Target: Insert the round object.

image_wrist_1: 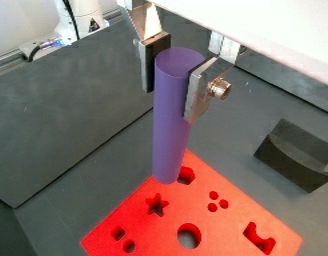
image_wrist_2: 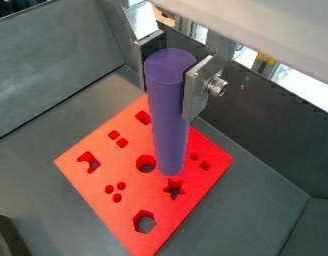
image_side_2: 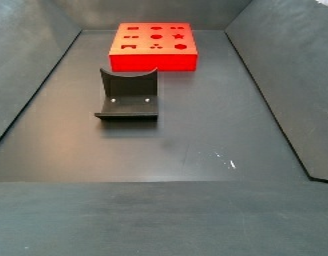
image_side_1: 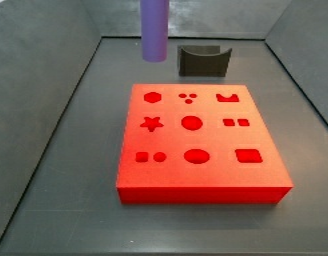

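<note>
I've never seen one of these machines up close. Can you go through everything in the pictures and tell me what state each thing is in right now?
gripper: up above the red block, shut on the purple peg.
purple peg: upright, held in the air, not yet in any hole.
red block: lying flat on the floor, all its shaped holes empty.
dark grey holder: on the floor, apart from the red block, empty.

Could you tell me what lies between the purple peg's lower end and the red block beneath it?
Nothing: the gripper holds the purple peg upright in clear air above the red block, behind its far edge in a side view; both wrist views show bare space too.
</note>
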You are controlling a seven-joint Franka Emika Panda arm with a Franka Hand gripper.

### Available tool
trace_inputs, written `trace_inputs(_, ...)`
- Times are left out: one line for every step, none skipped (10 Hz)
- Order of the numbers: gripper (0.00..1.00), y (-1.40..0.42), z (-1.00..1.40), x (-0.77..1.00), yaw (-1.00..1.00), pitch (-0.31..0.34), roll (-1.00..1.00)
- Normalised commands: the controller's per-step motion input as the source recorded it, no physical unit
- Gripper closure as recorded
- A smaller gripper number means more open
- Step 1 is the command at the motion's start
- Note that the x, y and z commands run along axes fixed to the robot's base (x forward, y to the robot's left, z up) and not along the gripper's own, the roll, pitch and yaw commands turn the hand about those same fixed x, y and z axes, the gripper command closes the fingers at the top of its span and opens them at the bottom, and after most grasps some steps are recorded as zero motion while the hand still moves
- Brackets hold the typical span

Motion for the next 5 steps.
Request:
trace_inputs(1.00,0.00,-0.34,0.00,-0.10,-0.073,-0.01)
trace_inputs(1.00,0.06,-0.55,0.44,0.00,-0.113,0.02)
trace_inputs(1.00,0.00,-0.46,0.79,0.00,-0.206,0.07)
trace_inputs(1.00,0.00,-0.15,0.74,0.03,-0.291,0.07)
trace_inputs(1.00,-0.03,-0.21,0.78,0.00,-0.281,0.05)
